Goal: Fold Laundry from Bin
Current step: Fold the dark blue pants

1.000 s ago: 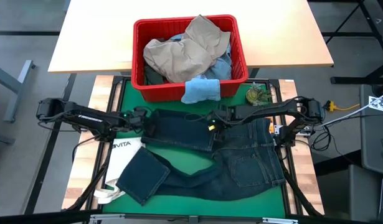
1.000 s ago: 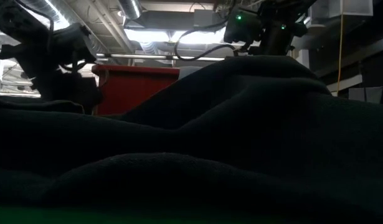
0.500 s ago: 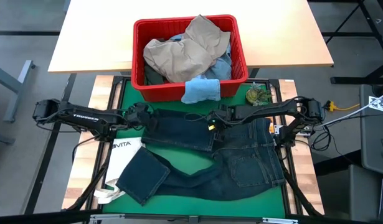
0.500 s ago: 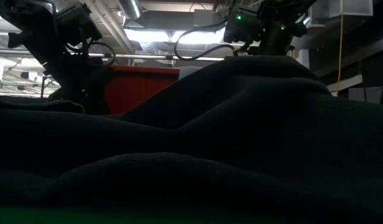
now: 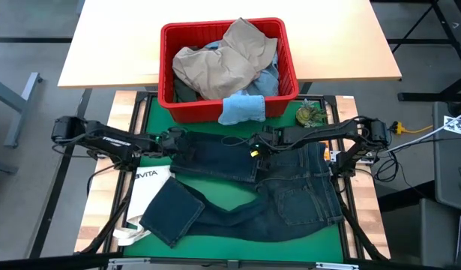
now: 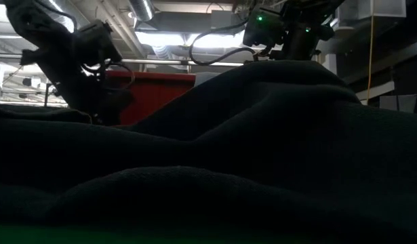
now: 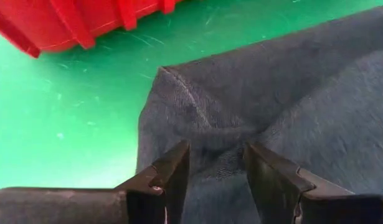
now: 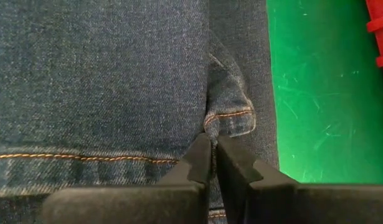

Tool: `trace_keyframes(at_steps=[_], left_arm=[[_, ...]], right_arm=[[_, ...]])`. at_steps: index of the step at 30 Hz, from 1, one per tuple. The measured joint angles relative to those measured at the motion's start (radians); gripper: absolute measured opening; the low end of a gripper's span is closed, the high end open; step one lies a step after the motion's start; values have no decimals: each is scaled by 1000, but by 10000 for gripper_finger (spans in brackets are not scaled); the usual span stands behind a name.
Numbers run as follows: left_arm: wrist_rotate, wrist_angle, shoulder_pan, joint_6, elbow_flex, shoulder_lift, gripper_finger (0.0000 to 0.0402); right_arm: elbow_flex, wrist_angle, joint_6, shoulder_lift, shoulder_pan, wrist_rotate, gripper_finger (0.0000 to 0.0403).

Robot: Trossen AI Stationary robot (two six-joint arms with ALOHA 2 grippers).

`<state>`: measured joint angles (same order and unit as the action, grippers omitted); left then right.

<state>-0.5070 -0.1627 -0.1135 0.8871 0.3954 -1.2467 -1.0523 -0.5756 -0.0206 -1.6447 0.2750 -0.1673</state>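
High view: the left claw has returned half-open to the dark navy denim jeans; the right claw stays pinched on them, ready to fold.

The bin is bright red, its slotted wall showing red in the left wrist view too. Inside it lie crumpled khaki trousers, with a bit of light blue denim beside them and something dark green at one corner. A pale blue cloth hangs over the red rim. The mat is vivid green, scuffed with faint pale scratches. The dark navy jeans spread across it are deep indigo with orange-tan stitching along the seams. A white tote bag carries black lettering. The far table is light wood. Both arms are black, with small green lights.
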Motion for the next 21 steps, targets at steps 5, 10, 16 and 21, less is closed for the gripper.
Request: trace_keyframes(at_steps=[5,10,16,21], left_arm=[[7,62,-77,-5,1,-79,148],[7,85,-157,-3,6,-133,148],[8,112,-212,4,3,-139,149],[-7,112,-236,47,2,-139,149]], right_arm=[[0,0,0,0,0,0,21],[0,1,0,0,0,1,21],[0,-27,1,0,-1,1,21],[0,-81,1,0,-1,2,21]])
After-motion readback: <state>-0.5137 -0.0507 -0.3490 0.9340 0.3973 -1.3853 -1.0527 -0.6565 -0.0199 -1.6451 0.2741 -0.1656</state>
